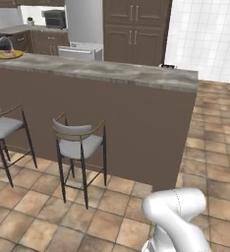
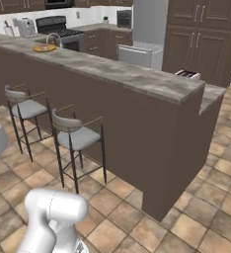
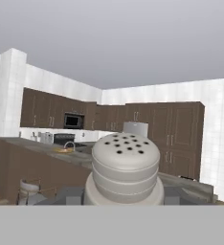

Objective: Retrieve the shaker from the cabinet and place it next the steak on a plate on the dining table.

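The shaker (image 3: 126, 165), a pale grey cylinder with a perforated cap, sits close up in the hand view, between the dark fingers (image 3: 72, 195) of my gripper (image 3: 125, 195), which is shut on it. The dining table (image 1: 117, 73) with its marbled stone top runs across both base views (image 2: 117, 74), well ahead of the arm. The yellow plate (image 1: 8, 54) lies on the table's left part (image 2: 44, 48) and is seen small in the hand view (image 3: 63, 150). A small reddish steak (image 1: 8, 52) rests on the plate. Dark wall cabinets (image 3: 44, 108) line the back wall.
Two grey stools (image 1: 80, 140) (image 1: 1, 125) stand against the table's near side. Tall dark cupboards (image 1: 134, 29) and a stove (image 2: 63, 27) lie beyond it. Tiled floor opens to the right past the table's end (image 1: 210, 147). My white arm (image 1: 178, 211) rises low in front.
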{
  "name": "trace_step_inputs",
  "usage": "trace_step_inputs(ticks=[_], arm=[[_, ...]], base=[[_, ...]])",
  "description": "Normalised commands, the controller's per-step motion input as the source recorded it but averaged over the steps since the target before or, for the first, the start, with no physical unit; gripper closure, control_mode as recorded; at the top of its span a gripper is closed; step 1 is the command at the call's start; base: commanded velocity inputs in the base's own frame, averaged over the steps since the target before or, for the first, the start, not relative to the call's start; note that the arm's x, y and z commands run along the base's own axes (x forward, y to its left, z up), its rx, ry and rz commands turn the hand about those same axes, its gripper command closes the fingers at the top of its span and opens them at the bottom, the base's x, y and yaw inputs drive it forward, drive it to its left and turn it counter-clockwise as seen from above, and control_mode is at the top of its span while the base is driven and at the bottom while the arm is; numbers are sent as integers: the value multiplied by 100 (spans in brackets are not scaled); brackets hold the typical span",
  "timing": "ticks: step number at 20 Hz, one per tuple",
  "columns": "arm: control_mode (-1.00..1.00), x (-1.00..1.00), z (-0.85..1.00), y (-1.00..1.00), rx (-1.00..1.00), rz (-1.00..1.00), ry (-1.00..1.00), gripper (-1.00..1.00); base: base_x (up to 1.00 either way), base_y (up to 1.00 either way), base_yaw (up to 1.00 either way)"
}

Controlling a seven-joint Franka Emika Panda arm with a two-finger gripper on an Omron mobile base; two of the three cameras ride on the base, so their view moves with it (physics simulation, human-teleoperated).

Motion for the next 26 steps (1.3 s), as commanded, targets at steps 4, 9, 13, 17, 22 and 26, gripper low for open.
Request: trace_step_inputs(ticks=[4,9,13,17,22,26], arm=[[100,0,0,0,0,0,0,100],[100,0,0,0,0,0,0,100],[100,0,0,0,0,0,0,100],[100,0,0,0,0,0,0,100],[100,0,0,0,0,0,0,100],[100,0,0,0,0,0,0,100]], base=[[39,100,-26],[46,100,-25],[49,100,-24],[38,100,-24],[41,100,-25],[47,100,-24]])
